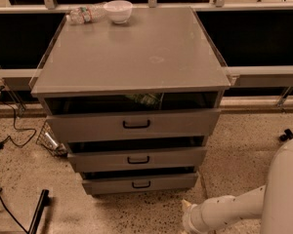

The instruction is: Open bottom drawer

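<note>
No legible text or labels anywhere.

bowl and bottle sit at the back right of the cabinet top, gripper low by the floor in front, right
No: the camera view shows the bowl and bottle at the back left of the cabinet top. The gripper is low by the floor in front.

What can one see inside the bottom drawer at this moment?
Only a narrow dark gap above the bottom drawer front; nothing shows in it. The middle drawer covers the rest. The gripper is low, right of the cabinet, apart from the handle.
</note>
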Motion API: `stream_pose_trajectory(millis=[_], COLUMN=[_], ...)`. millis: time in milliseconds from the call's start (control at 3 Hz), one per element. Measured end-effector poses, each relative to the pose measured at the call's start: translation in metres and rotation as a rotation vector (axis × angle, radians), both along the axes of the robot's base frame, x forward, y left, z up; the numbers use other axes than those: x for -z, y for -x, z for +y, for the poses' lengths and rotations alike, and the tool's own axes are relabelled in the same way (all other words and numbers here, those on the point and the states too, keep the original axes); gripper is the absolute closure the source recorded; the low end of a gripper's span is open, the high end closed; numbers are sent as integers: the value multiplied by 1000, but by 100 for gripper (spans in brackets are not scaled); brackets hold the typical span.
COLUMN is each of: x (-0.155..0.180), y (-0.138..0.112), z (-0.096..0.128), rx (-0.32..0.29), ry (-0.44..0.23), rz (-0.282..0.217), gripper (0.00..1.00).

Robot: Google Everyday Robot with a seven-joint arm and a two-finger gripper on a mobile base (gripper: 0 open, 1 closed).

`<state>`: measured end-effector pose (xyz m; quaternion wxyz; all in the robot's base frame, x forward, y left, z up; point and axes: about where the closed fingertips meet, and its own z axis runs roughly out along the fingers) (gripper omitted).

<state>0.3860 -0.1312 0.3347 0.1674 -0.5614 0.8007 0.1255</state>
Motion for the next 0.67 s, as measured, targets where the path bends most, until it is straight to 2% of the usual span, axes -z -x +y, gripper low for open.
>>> stream_pose_trajectory(millis=[667], x=[46], y=[-16], z=[4], rx=[-17], ry=[-83], rz=[-11], gripper=[0])
